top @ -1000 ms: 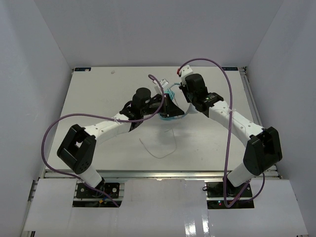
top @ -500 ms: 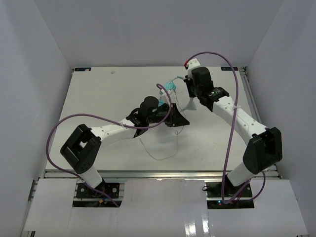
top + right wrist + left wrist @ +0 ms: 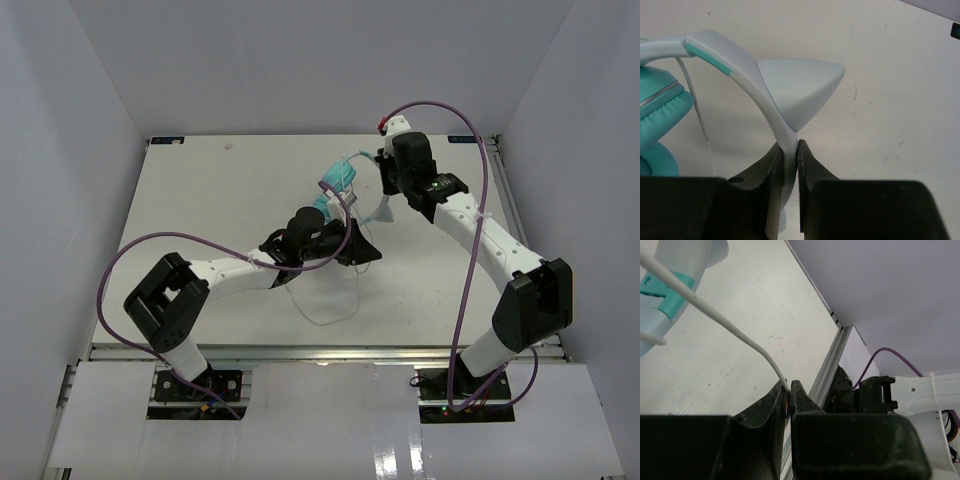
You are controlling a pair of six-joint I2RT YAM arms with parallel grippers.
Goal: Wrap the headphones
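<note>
2 hands clamp the headphones (image 3: 338,178): right hand (image 3: 788,155) on headband (image 3: 771,112), left hand (image 3: 789,390) on cord (image 3: 720,321).

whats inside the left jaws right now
The headphones' thin whitish cord runs into the left gripper, pinched between its shut jaws. The stretch inside them is covered, so how deep it sits cannot be seen.

The headphones (image 3: 339,179) sit toward the back middle of the table (image 3: 200,190), their earcups left of the right gripper (image 3: 788,148), which is clamped around the headband (image 3: 740,62). In front of them, nearer the arm bases, the left gripper (image 3: 789,389) pinches the cord (image 3: 725,324). The slack of the cord lies on the table nearer still, before the left forearm.
</note>
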